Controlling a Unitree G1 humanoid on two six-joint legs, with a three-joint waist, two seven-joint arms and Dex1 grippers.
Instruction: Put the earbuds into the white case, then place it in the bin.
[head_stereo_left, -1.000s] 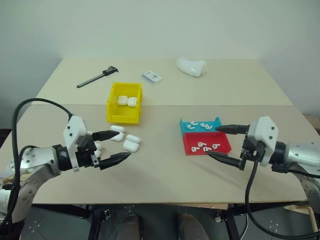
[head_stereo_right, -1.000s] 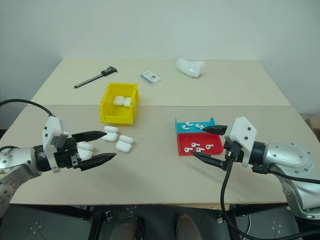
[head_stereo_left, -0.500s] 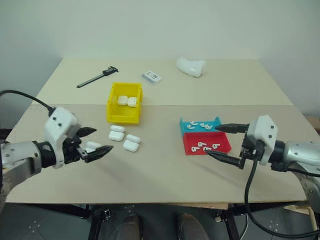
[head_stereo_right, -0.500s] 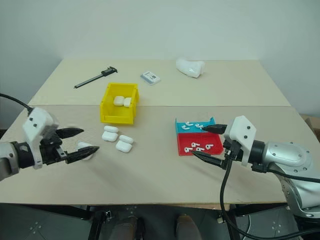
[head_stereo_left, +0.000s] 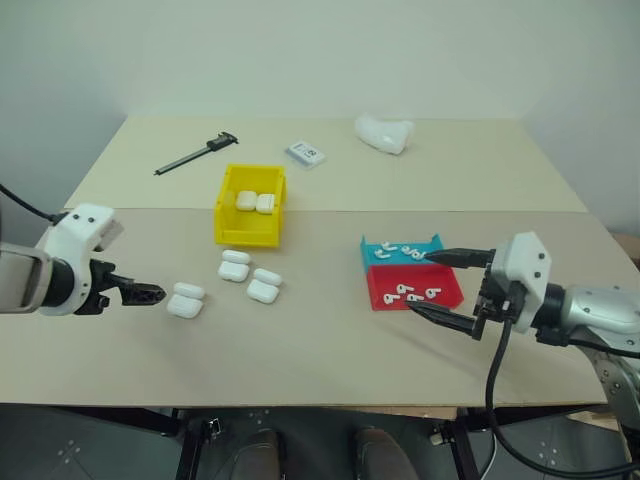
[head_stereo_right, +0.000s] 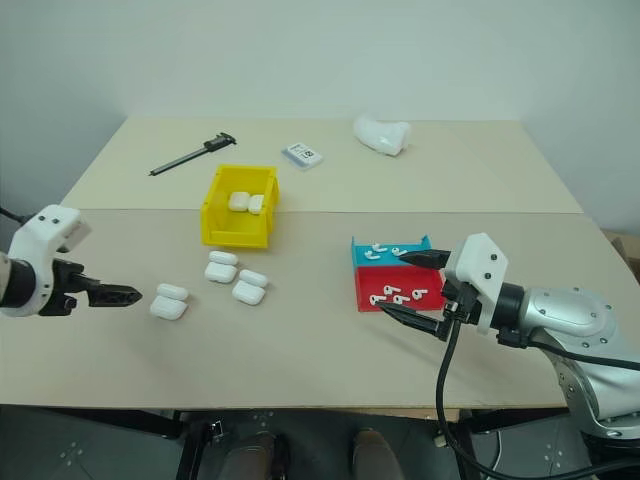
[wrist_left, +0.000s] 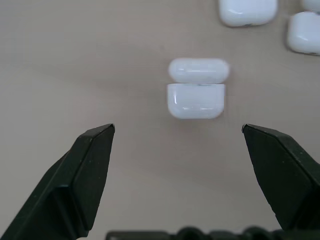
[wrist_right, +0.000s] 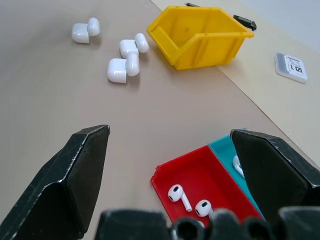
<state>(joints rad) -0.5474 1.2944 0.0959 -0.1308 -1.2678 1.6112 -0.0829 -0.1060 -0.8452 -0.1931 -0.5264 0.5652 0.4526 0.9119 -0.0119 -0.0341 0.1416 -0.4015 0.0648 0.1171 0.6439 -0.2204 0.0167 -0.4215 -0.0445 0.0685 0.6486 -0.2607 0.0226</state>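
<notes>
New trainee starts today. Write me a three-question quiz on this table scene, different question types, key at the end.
1. True or false: the left pincer is shut on a white case.
2. How many white cases lie inside the yellow bin?
3. The earbuds sit in: A) the bin; B) the red tray and the blue tray; C) the bare table.

Key: 1. False, it is open, beside the open case. 2. Two. 3. B.
</notes>
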